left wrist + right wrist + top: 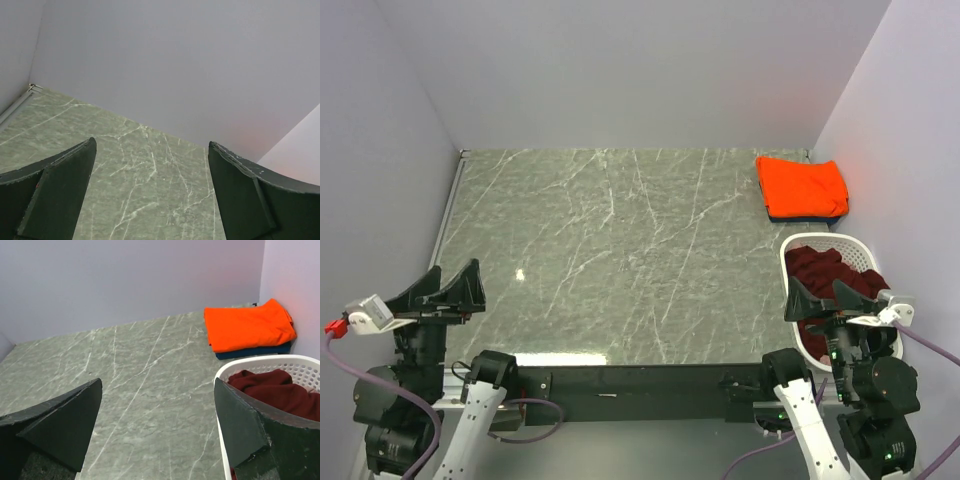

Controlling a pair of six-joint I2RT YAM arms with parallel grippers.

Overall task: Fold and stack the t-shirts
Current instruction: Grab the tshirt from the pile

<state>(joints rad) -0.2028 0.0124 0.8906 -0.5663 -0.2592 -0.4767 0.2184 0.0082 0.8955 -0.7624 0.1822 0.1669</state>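
Orange t-shirt folded atop dark blue t-shirt, far right of bench. Maroon t-shirt (unfolded) waits in basket. Left gripper and right gripper: jaws apart, empty.

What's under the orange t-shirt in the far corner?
A folded dark blue t-shirt, only its front edge showing beneath the orange t-shirt. The rest of it, and anything lower, is covered.
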